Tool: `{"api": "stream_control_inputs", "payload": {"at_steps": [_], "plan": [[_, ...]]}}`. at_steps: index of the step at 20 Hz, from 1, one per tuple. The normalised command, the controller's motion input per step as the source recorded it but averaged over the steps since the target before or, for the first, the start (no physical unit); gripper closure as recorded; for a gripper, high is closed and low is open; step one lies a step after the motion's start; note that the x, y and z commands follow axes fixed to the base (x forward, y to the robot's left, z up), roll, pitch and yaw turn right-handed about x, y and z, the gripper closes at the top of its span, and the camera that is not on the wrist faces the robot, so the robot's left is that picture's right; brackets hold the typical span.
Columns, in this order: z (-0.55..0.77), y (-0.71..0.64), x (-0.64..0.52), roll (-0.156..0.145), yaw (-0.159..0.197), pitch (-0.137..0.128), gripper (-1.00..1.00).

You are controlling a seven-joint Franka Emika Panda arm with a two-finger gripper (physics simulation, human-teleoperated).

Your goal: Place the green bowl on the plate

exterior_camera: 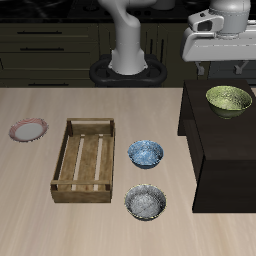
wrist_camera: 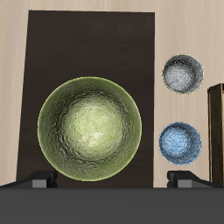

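Observation:
The green bowl (exterior_camera: pixel 229 99) is olive-green with a pale patterned inside and stands upright on a dark raised block (exterior_camera: pixel 215 150). My gripper (exterior_camera: pixel 218 60) hangs above and slightly behind the bowl, apart from it. In the wrist view the green bowl (wrist_camera: pixel 89 129) lies under the gripper (wrist_camera: pixel 112 179), whose two fingertips (wrist_camera: pixel 39 180) stand wide apart with nothing between them. The plate (exterior_camera: pixel 28 130), pink-rimmed with a pale centre, lies flat on the table at the far side from the bowl, beyond the wooden tray. The plate is out of the wrist view.
A wooden slatted tray (exterior_camera: pixel 87 160) lies mid-table between the plate and the bowls. A blue patterned bowl (exterior_camera: pixel 145 153) and a grey-white speckled bowl (exterior_camera: pixel 146 202) stand between the tray and the dark block; both show in the wrist view (wrist_camera: pixel 179 142) (wrist_camera: pixel 182 74).

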Motion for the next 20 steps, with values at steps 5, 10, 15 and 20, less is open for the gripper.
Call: {"api": "stream_control_inputs", "payload": {"at_steps": [5,10,15,20], "plan": [[-0.12,-0.06,0.23,-0.01,-0.026,0.026,-1.0],[-0.24,-0.11,0.12,0.003,0.0,0.02,-1.0],[-0.54,-0.14,0.06,0.007,-0.006,0.069,-1.0],[-0.45,-0.03,-0.07,0.075,0.093,0.031,-1.0]]}}
